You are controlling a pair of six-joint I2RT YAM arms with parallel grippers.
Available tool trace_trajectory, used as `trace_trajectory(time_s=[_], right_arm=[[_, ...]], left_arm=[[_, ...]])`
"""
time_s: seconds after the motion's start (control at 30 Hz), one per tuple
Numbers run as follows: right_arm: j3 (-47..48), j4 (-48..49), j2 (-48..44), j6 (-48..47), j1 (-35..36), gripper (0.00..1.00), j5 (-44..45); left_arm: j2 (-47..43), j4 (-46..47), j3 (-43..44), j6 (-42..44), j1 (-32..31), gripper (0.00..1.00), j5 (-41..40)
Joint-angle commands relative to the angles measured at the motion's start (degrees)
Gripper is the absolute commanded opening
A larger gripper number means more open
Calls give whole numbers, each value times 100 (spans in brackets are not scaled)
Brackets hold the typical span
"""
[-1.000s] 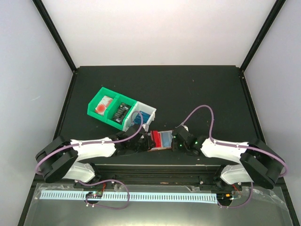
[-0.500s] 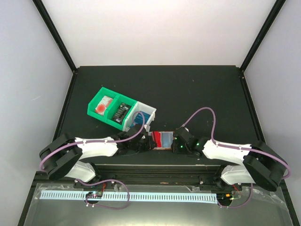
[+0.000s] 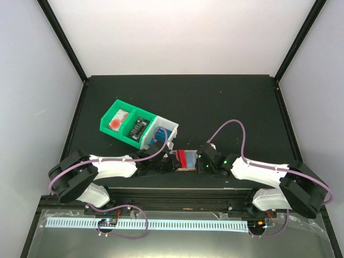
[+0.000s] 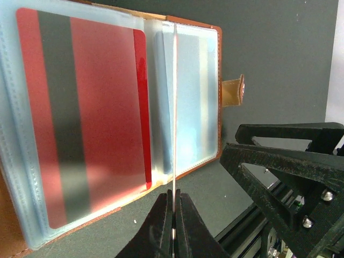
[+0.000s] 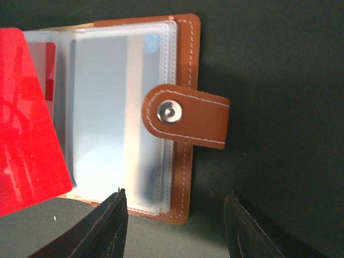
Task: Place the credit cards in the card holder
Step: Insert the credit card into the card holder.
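Observation:
The brown card holder (image 3: pixel 185 160) lies open near the front edge between my two grippers. Its clear pockets hold a red card (image 4: pixel 91 118) and a pale blue card (image 5: pixel 107 107), and the snap tab (image 5: pixel 185 115) is folded over the right side. My left gripper (image 4: pixel 173 194) is shut on a thin card (image 4: pixel 174 107), seen edge-on, standing over the holder's middle. In the right wrist view that card shows a red face (image 5: pixel 27 129). My right gripper (image 5: pixel 176 196) is open at the holder's near right edge, holding nothing.
A green bin (image 3: pixel 119 103) and an adjoining white bin (image 3: pixel 171 127) stand behind the left gripper, holding a red-and-white card (image 3: pixel 117 121), a black card (image 3: pixel 140 128) and something blue (image 3: pixel 157 134). The table's front rail (image 3: pixel 177 193) is close below both grippers.
The right gripper's jaws have opened wider and it has shifted slightly left. The red card held by the left gripper now covers more of the holder's blue pocket.

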Motion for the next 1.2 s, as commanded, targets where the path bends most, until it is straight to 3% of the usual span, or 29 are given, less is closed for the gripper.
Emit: trace_trajectory(time_s=[0.0,0.4,0.9,1.17], right_arm=[[257,-141,128,-236,22,51,155],[379,-79,721,-270,21,48,29],[318,-63,783,-144,23,45,78],[382,-62,901,-154,22,40,109]], left_arm=[[23,123,197,-1,-27,2,18],[160,-81,184,-204,-27,2,241],[456,-727,642,61,140,6,257],[289,-777,454,-81,140,6,134]])
